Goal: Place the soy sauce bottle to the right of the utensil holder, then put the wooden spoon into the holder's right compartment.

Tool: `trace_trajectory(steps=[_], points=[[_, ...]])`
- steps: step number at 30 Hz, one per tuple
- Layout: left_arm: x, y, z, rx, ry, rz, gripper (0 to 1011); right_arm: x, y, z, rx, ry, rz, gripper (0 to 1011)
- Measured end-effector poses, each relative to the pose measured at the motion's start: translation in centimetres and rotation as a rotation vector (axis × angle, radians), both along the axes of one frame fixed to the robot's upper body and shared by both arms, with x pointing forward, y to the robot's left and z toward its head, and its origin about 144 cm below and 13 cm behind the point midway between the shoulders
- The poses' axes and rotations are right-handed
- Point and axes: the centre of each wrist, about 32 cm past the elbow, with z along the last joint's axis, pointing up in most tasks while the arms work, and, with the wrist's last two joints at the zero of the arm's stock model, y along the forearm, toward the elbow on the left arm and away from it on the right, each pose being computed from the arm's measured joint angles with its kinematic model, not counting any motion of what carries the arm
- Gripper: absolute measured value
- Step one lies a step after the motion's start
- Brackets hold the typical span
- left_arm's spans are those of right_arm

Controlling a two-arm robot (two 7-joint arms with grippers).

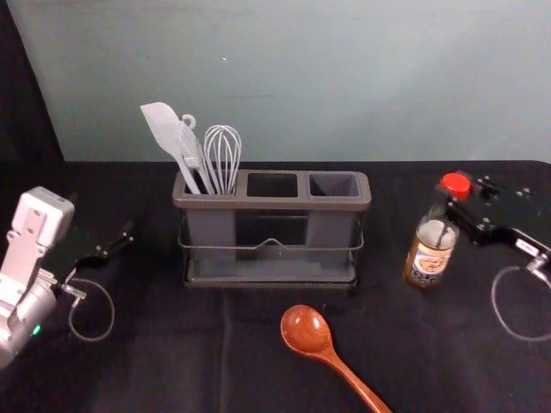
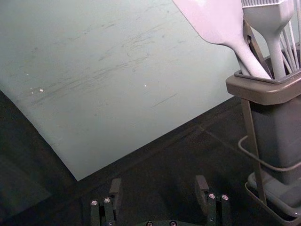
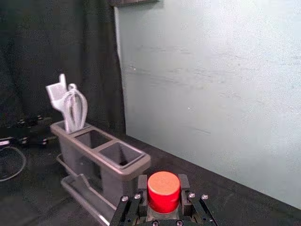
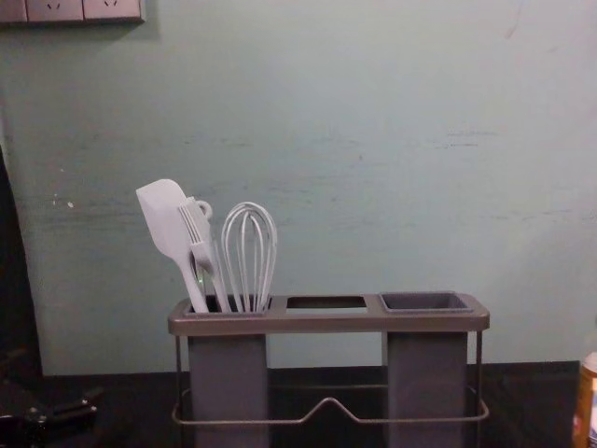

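Head view: you were apparently placing the soy sauce bottle [image 1: 436,234], amber with a red cap [image 1: 455,184], right of the utensil holder [image 1: 272,204]; settling and releasing it came next.

Left wrist view: your left gripper [image 2: 159,186] had fingers apart.

Right wrist view: your right gripper [image 3: 163,187] clamped the bottle's top.

- Utensil holder [image 4: 326,323] upright; spatula [image 4: 165,215], brush [image 4: 198,229] and whisk [image 4: 244,257] in its left compartment
- Soy sauce bottle [image 4: 587,401], partly cut off, at the right edge
- Left pincer [image 4: 91,403], lower left
- Wall sockets [image 4: 56,9], upper left
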Motion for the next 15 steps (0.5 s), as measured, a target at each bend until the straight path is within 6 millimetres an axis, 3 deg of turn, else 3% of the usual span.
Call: trace_trajectory(steps=[15], points=[[0.0, 0.0, 0.0, 0.000, 0.000, 0.000, 1011, 5.3, 2.0, -1.3, 0.039, 0.038, -0.053, 390]])
